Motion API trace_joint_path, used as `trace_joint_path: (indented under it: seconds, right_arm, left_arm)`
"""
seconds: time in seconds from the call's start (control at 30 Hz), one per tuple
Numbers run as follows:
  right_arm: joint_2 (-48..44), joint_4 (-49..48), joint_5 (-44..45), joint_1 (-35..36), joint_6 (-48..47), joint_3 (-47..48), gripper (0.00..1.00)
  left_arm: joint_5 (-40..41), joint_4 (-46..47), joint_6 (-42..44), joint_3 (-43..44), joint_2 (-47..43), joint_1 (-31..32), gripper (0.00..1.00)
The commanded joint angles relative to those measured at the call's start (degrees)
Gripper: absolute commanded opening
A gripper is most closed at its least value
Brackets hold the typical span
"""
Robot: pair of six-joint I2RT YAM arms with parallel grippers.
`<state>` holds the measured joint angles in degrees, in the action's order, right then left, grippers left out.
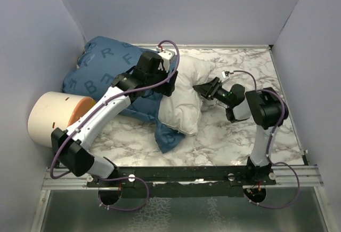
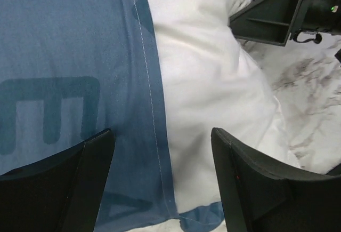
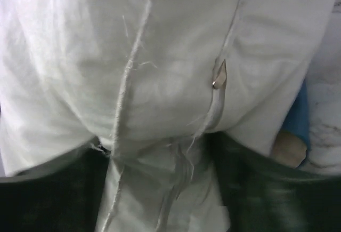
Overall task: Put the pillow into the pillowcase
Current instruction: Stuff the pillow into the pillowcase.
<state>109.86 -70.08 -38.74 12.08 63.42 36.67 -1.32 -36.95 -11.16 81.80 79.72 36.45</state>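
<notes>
The blue lettered pillowcase [image 1: 106,66] lies at the back left. The white pillow [image 1: 184,101] sits partly inside it, its right end sticking out of the mouth. My left gripper [image 1: 166,80] hovers over the case's stitched hem. In the left wrist view that gripper [image 2: 162,133] is open, with the pillowcase [image 2: 69,45] and the pillow [image 2: 202,72] both under the gap. My right gripper [image 1: 201,89] presses into the pillow's exposed end. In the right wrist view this gripper [image 3: 157,146] stands open, with the pillow's [image 3: 160,56] bunched seam pushed between the fingers.
A tan cylinder [image 1: 56,117] stands at the left wall beside my left arm. Grey walls close in the marble tabletop [image 1: 240,136] on three sides. A blue corner of the case [image 1: 169,138] pokes out under the pillow's near edge. A zipper pull [image 3: 218,77] shows on the pillow.
</notes>
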Motion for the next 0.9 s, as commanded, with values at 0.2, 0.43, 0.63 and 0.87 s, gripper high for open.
trace_joint_path:
  seconds: [0.2, 0.43, 0.63, 0.87]
  right_arm:
    - [-5.0, -11.2, -2.4, 0.8, 3.4, 5.1, 0.01]
    - [-36.2, 34.0, 9.2, 0.3, -26.4, 21.3, 0.01]
    - [-39.7, 46.4, 7.1, 0.1, -33.8, 41.2, 0.01]
    - [-34.7, 46.6, 0.9, 4.7, -34.4, 45.6, 0.01]
  left_arm:
    - [-8.0, 2.8, 2.8, 13.3, 16.2, -1.7, 0.08]
    - [-16.5, 5.0, 0.5, 38.8, 26.1, 8.5, 0.00]
    - [-19.8, 11.3, -2.8, 49.5, 26.6, 13.2, 0.00]
    - [-8.6, 23.3, -4.7, 26.4, 7.6, 10.7, 0.24]
